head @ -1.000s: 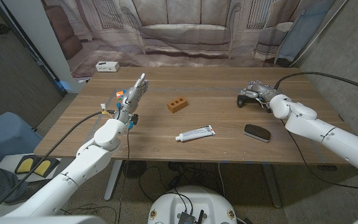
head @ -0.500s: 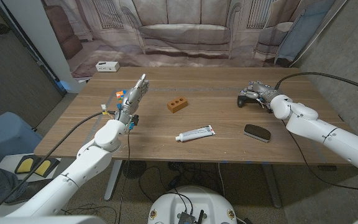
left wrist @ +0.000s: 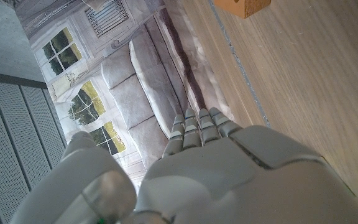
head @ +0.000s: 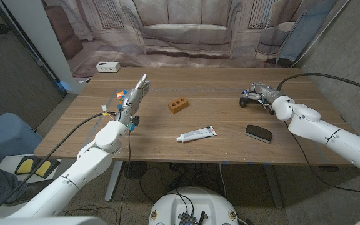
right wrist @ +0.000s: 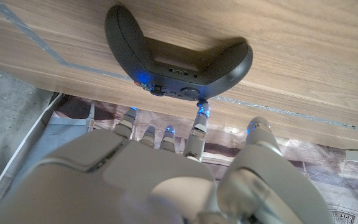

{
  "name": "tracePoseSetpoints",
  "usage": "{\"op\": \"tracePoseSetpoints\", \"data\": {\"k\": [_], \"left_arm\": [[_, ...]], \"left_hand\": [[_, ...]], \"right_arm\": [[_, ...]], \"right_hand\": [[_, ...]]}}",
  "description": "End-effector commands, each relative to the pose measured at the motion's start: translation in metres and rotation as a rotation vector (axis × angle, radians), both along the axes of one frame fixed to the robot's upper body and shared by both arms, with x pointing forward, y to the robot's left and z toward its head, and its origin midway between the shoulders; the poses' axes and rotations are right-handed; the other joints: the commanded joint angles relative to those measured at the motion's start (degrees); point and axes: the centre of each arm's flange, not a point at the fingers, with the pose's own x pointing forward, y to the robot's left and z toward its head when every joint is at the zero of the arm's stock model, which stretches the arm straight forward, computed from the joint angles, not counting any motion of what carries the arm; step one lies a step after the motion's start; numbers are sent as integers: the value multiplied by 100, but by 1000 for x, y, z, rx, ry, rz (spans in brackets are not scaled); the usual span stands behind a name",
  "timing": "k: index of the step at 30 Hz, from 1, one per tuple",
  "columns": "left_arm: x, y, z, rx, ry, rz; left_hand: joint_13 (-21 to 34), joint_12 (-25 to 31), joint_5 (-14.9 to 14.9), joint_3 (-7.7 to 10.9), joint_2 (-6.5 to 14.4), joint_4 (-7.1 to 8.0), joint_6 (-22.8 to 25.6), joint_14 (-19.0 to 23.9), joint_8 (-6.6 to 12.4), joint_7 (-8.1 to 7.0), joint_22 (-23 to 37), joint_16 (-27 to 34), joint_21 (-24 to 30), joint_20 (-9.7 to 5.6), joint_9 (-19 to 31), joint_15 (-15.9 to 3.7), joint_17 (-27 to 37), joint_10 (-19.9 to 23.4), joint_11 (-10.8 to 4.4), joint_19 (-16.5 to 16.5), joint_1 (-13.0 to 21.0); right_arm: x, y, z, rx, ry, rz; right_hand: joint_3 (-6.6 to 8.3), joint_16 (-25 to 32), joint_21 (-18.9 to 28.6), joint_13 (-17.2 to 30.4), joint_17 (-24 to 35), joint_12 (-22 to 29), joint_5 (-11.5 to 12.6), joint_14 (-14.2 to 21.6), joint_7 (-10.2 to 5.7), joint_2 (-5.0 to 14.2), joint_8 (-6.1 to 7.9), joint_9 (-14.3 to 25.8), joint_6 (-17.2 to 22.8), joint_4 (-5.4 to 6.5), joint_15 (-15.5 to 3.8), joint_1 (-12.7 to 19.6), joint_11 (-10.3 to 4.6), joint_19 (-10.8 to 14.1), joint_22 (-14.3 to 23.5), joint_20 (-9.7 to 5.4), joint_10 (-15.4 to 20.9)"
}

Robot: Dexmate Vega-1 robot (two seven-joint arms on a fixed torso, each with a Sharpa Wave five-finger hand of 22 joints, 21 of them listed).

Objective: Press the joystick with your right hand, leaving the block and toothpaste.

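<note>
The joystick, a black game controller, lies at the table's far right. My right hand is right behind it with its fingers reaching onto it. In the right wrist view one fingertip touches the joystick at a small knob on its edge, while the other fingers stay just off it. The orange block with holes sits mid-table, and the white toothpaste tube lies nearer the front. My left hand stands raised at the left with straight fingers and holds nothing. A corner of the block shows beyond my left hand.
A flat black oval object lies on the right near the front edge. Small coloured pieces sit beside my left hand. A white box is at the far left corner. A cable runs off the right side.
My right hand has stayed in place over the joystick. The left hand, the block and the toothpaste have stayed in place.
</note>
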Motion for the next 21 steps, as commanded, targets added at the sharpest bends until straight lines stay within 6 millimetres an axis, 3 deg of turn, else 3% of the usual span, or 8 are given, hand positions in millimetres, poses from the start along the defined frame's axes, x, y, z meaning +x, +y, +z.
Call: {"op": "tracePoseSetpoints", "data": {"k": [1,10,17,21], "left_arm": [[-1,1,2,10,-6,-5],[-1,2,2,7,-6,-8],[0,3,0,5,-1,-10],[0,3,-1,4,-1,-9]], "left_hand": [[16,-1,-24,1,39,-22,47,-16,16,3,32,-8,0,18,29,5,18,-10,2,-24,16],[16,-1,-24,-1,42,-26,51,-15,15,-10,32,-7,1,21,30,3,18,-10,-1,-24,15],[16,-2,-24,-2,46,-30,55,-13,14,-1,32,-6,2,23,30,4,18,-12,-5,-26,14],[16,-2,-24,-3,47,-32,58,-10,14,-10,32,-5,2,24,30,2,18,-13,-4,-28,14]], "right_arm": [[-8,3,4,-2,-29,1],[-12,5,6,-9,-39,1],[-13,7,5,-5,-57,9],[-14,8,5,-6,-62,6]], "right_hand": [[36,2,-2,20,22,-14,-10,-237,0,-74,-12,7,-130,30,22,-4,-4,-53,16,9,-64],[34,2,-4,20,23,-10,-11,-237,-17,-84,-15,9,-355,30,32,-10,4,-60,16,10,-78],[45,4,2,23,22,5,-11,-222,-158,-90,-36,9,-1003,23,35,-2,89,-48,16,5,-93],[51,2,12,24,19,13,-10,-219,-119,-90,-35,8,-1301,18,50,5,116,-17,16,2,-87]]}}
